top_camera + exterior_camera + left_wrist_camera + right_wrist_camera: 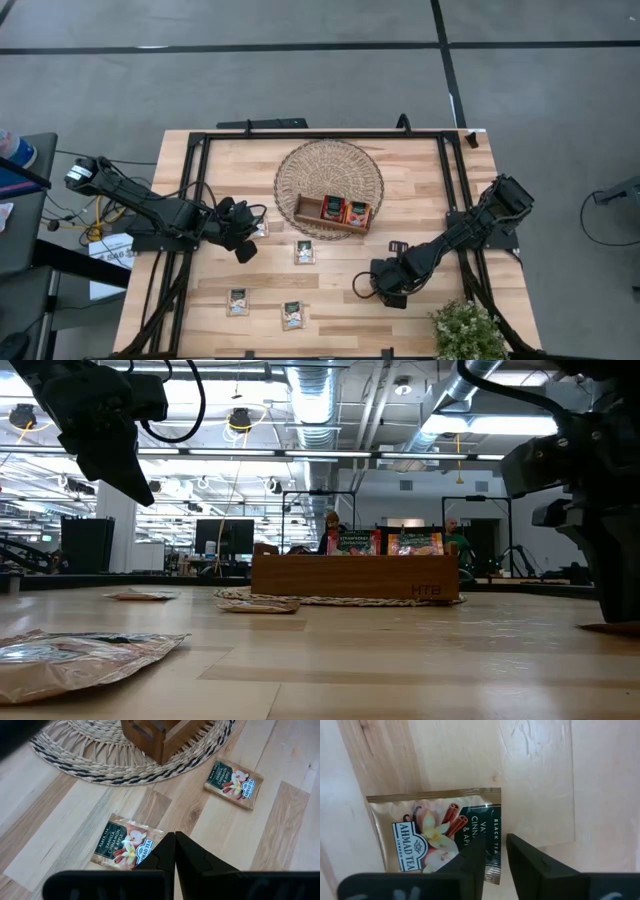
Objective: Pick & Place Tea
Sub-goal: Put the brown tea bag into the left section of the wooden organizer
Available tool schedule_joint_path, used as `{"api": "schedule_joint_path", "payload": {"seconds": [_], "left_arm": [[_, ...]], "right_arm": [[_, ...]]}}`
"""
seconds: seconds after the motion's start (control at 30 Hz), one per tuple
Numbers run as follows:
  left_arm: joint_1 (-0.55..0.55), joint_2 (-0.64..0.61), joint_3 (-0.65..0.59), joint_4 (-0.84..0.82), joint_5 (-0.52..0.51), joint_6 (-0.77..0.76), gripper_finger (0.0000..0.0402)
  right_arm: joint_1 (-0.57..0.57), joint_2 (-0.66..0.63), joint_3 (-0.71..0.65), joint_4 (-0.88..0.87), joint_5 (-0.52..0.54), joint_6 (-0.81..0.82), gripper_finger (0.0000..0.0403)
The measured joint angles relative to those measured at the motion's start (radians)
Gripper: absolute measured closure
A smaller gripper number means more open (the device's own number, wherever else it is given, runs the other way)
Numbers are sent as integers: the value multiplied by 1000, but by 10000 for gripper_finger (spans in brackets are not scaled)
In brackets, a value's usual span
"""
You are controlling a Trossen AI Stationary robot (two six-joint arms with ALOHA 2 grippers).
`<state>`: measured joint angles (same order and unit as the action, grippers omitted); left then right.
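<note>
Several cream-and-green tea sachets lie flat on the wooden table: one (304, 252) at the middle, two (237, 301) (293, 315) near the front edge, and one (125, 845) under my left gripper. My left gripper (175, 847) hangs shut and empty above that sachet, left of the tray. My right gripper (495, 846) points down at the front right, over another sachet (437, 837). Its fingers are a narrow gap apart and straddle that sachet's edge. The brown tray (305, 212) rests on a round woven mat (329, 165) and holds red and green sachets. My right gripper comes at the sachet from above. One finger (472, 857) stands over the sachet's printed face near its side edge (495, 865); the other finger (525, 857) stands over bare table beside that edge. The sachet lies flat. Whether the fingers touch it, I cannot tell.
A small green plant (468, 330) stands at the front right corner, close to my right arm. A black frame (320, 135) runs along the table's far and side edges. Bare wood lies between the loose sachets and in front of the tray.
</note>
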<state>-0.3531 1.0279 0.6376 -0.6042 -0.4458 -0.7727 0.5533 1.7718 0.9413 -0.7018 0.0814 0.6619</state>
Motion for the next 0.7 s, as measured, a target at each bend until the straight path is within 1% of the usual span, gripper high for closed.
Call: {"api": "schedule_joint_path", "payload": {"seconds": [0.33, 0.7], "left_arm": [[0, 0, 0, 0, 0, 0, 400], [0, 0, 0, 1, 0, 0, 400]], "right_arm": [[-16, 0, 0, -5, -26, 0, 397], [-39, 0, 1, -22, -35, -1, 402]]}}
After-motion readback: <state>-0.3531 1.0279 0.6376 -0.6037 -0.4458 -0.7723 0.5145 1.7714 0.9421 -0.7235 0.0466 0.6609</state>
